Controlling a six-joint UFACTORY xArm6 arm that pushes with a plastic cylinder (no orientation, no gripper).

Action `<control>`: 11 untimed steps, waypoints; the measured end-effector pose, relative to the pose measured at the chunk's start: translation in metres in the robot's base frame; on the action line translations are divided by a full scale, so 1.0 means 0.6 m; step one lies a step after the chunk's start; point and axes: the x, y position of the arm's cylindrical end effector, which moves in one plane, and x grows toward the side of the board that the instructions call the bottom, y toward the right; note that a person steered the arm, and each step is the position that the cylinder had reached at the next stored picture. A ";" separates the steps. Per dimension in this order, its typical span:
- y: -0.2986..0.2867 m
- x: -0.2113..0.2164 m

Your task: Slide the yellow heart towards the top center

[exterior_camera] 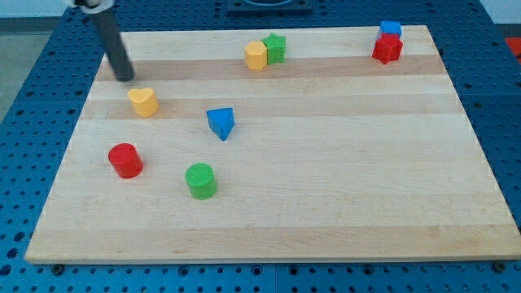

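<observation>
progress: not started, whole slide is left | yellow heart [143, 102] at bench [326, 212] left side, far from top center | my tip [124, 78] just up-left, apart | gripper: none, only rod

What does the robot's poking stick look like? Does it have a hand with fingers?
No hand or fingers show. I end in a plain, straight, dark grey rod, round like a thick marker, with no markings or cables visible on it. At the view's top it joins a lighter silvery-grey part that is cut off by the frame. My tip is the rod's blunt lower end.
</observation>
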 end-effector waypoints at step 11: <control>0.225 0.041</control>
